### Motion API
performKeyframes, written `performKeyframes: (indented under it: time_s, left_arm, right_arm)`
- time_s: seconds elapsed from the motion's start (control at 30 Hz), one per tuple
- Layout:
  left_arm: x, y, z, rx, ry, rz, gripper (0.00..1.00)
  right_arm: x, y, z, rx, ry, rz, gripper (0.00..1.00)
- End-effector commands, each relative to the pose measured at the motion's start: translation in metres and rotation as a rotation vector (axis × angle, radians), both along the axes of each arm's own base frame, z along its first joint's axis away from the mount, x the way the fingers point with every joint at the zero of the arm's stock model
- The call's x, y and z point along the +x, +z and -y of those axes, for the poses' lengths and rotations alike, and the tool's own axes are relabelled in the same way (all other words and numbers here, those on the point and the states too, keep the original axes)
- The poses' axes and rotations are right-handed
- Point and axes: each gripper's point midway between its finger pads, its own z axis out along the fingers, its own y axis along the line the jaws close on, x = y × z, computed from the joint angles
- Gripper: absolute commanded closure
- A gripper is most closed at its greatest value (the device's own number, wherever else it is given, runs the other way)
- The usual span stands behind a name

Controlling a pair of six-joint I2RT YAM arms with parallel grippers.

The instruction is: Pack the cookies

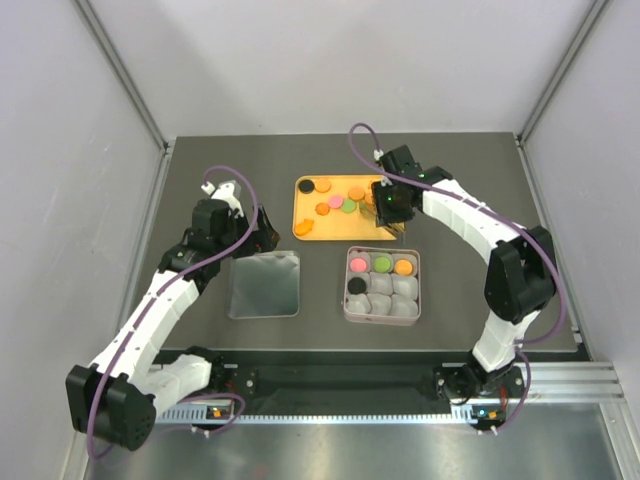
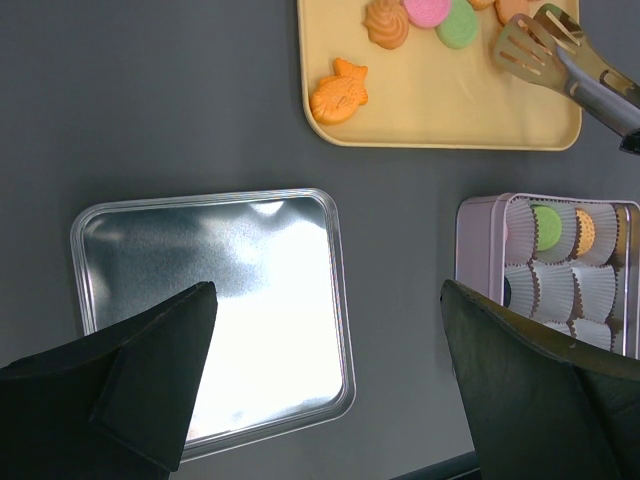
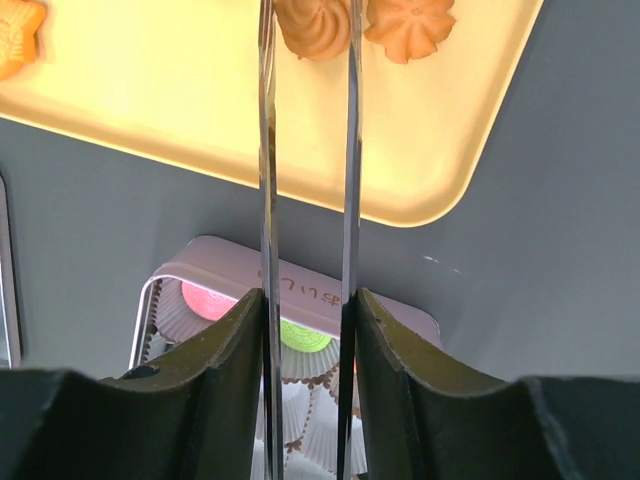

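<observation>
Cookies [image 1: 336, 201] lie scattered on a yellow tray [image 1: 345, 230] towards the far side of the dark table [image 1: 200, 190]: round pink, green, black and orange ones, plus an orange fish-shaped one [image 2: 339, 91] at the tray's near left corner. Four more sit in paper cups in the pink square tin [image 1: 346, 292] just in front of the tray: pink, green and orange along its far row, and a black one in front of the pink.

The right pincer [image 1: 388, 203] is clamped on a pair of metal tongs [image 3: 266, 150], a finger pressed against each arm. The tong blades reach out over the tray with an orange swirl cookie [image 3: 312, 25] between them; whether they squeeze it cannot be told. A flower-shaped orange cookie [image 3: 410, 25] lies just beside it.

The left pincer [image 2: 328, 290] stands wide open and holds nothing, hanging above the silvery square lid [image 1: 265, 285], which lies flat on the table to the left of the tin.
</observation>
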Motion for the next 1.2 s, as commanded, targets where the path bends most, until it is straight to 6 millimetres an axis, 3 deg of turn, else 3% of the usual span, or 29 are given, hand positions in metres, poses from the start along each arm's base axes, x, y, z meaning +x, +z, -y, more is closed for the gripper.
performKeyframes:
  time_s: [0.0,0.33,0.67,0.8,0.97,1.17]
  left_arm:
    - [0.005,0.007,-0.001,0.0,0.005,0.03,0.02]
    - [0.005,0.007,-0.001,-0.001,0.005,0.028,0.02]
    - [0.006,0.006,-0.001,-0.002,0.005,0.028,0.02]
    - [0.005,0.007,0.0,-0.004,0.002,0.029,0.02]
    - [0.005,0.005,0.0,-0.002,0.001,0.023,0.02]
    - [0.006,0.005,0.001,-0.005,-0.001,0.022,0.02]
  right_arm:
    - [0.017,0.036,-0.003,0.047,-0.004,0.095,0.62]
    - [0.017,0.035,-0.003,0.049,-0.003,0.087,0.63]
    - [0.004,0.055,0.002,0.075,0.007,0.111,0.63]
    - [-0.014,0.061,0.004,0.102,0.025,0.101,0.63]
    - [-0.038,0.082,0.011,0.14,0.049,0.123,0.63]
    - [-0.082,0.085,0.022,0.162,0.08,0.084,0.62]
